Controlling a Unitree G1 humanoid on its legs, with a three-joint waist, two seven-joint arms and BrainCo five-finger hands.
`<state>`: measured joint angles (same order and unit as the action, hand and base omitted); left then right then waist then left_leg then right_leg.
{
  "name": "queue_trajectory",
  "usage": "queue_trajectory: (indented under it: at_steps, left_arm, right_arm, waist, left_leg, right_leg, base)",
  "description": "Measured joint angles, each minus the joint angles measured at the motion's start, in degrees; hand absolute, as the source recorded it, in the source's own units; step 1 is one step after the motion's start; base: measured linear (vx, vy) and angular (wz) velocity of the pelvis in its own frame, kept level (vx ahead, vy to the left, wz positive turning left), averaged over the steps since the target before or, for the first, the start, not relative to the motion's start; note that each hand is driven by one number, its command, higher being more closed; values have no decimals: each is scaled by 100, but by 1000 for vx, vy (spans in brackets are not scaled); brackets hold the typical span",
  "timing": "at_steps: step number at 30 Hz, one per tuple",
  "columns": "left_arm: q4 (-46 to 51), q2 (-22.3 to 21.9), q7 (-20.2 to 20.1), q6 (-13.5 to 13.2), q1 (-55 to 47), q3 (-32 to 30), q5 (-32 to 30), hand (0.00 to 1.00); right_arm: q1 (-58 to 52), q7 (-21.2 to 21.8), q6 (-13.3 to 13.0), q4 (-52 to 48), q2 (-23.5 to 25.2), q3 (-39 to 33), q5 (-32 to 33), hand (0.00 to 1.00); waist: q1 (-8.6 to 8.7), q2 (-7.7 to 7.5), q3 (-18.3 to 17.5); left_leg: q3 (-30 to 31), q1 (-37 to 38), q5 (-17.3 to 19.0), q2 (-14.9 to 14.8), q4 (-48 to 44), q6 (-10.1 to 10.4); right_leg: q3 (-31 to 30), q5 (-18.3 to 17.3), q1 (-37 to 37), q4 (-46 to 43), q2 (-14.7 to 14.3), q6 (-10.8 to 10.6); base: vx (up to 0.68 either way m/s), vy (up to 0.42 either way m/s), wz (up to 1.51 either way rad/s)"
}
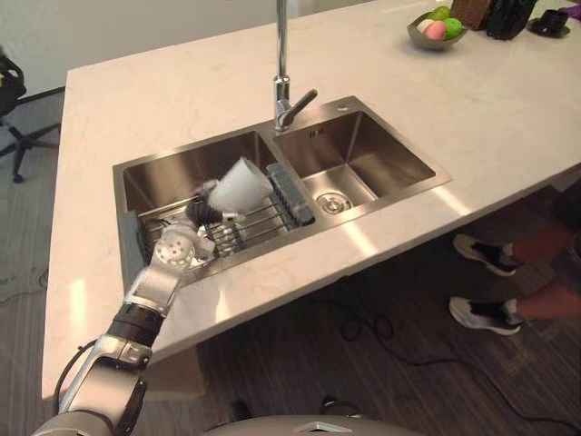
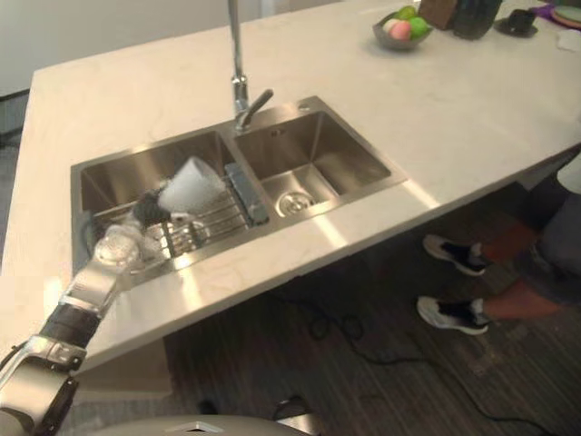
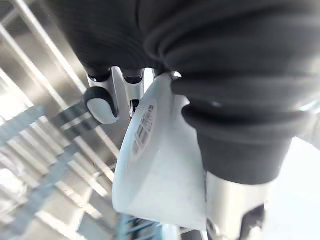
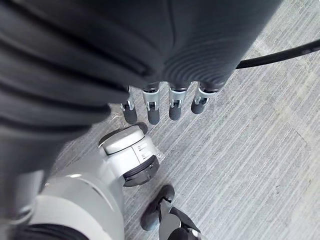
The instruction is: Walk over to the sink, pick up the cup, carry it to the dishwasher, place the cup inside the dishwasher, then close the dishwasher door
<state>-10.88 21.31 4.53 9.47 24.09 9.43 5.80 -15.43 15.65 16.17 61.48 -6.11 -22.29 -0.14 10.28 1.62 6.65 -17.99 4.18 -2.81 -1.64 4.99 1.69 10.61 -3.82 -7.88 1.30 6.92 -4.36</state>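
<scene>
A white cup (image 1: 241, 186) is tilted on its side over the wire rack (image 1: 263, 222) in the left basin of the steel double sink (image 1: 363, 154). My left hand (image 1: 204, 211) reaches into that basin and is shut on the cup. In the left wrist view the cup (image 3: 160, 170) sits between the fingers (image 3: 100, 102) and the thumb, its base towards the palm. My right hand (image 4: 150, 107) hangs over the grey floor with relaxed fingers and holds nothing.
A tall faucet (image 1: 281, 54) stands behind the divider between the basins. A bowl of fruit (image 1: 436, 30) and dark items sit at the counter's far right. A person's legs and shoes (image 1: 486, 254) are on the right, and an office chair (image 1: 14, 109) is far left.
</scene>
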Motion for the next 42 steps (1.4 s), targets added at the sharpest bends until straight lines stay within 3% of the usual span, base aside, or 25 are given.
queue_trajectory:
  at_steps: [6, 9, 15, 17, 20, 21, 28, 35, 39, 42]
  left_arm:
    - [1047, -19, 492, -453, -497, -599, 866, 100]
    - [1655, -278, 713, -643, -760, -1002, 1201, 100]
    - [2609, -725, 1087, -1568, -1661, -1734, 2066, 100]
    - [2913, -976, 1143, -1897, -2075, -1827, 2211, 100]
    - [3225, -1199, 1135, -2140, -2449, -1845, 2251, 100]
    - [3492, -1576, 1017, -2415, -2608, -2053, 2264, 100]
    - [3502, -1570, 1022, -2449, -2606, -1972, 2263, 100]
    - [3502, -1561, 1103, -2446, -2135, -1209, 2015, 100]
    - [3505, -1556, 1280, -2471, -1957, -1193, 1743, 100]
    - [3699, -1561, 1457, -2474, -2235, -1499, 1522, 100]
  right_arm:
    - [-120, 27, 5, 5, 98, -279, 38, 0]
    - [-172, 50, -10, 27, 160, -509, 103, 0]
    - [-281, 59, 58, 73, 302, -594, 458, 0]
    - [-376, 217, 238, 64, 337, -530, 946, 0]
    - [-433, 292, 422, 85, 384, -389, 1395, 0]
    - [-399, 309, 734, 252, 261, 427, 2120, 0]
    - [-445, 303, 735, 205, 210, 609, 2122, 0]
    - [-415, 291, 708, -30, 212, 662, 2336, 0]
    - [-352, 352, 587, 41, 189, 635, 2205, 0]
    - [-228, 495, 378, 144, 174, 636, 1811, 0]
  waist:
    - [-279, -29, 12]
    - [-364, -54, -9]
    - [-616, -218, -172]
    - [-751, -311, -232]
    - [-830, -384, -313]
    - [-992, -454, -550]
    - [-981, -490, -638]
    - [-759, -566, -655]
    - [-838, -569, -590]
    - [-960, -570, -405]
  left_leg:
    - [120, 47, -42, 2, 2, -19]
    - [237, -18, -84, 16, 3, -47]
    - [395, -140, -177, 28, 4, -84]
    - [423, -150, -176, 32, 4, -82]
    - [546, -215, -215, 53, 4, -85]
    - [676, -399, -408, 73, 4, -105]
    - [390, -324, -341, 13, 3, -140]
    - [212, -468, -347, -142, 2, -96]
    - [394, -537, -381, -163, 0, -52]
    - [982, -670, -453, -86, -181, -92]
  right_leg:
    - [133, -26, -101, -43, 25, -3]
    - [221, -28, -74, -85, 55, -1]
    - [311, -18, -6, -175, 60, 13]
    - [368, 1, -10, -174, 65, 27]
    - [479, 20, -14, -170, 70, 18]
    - [689, 251, -11, 104, 56, 22]
    - [401, 270, 11, 177, 12, 15]
    - [64, 268, 261, 65, -127, 18]
    - [125, 112, 307, -125, -206, -5]
    - [662, -113, 201, -464, -161, 79]
  base:
    - [-27, -4, 12]
    - [-47, 3, 17]
    - [-51, 7, 13]
    - [-57, 12, 12]
    - [-49, 9, 21]
    - [-18, 6, 11]
    - [9, -2, -17]
    - [-21, -31, -22]
    - [11, -31, 23]
    - [51, -49, 94]
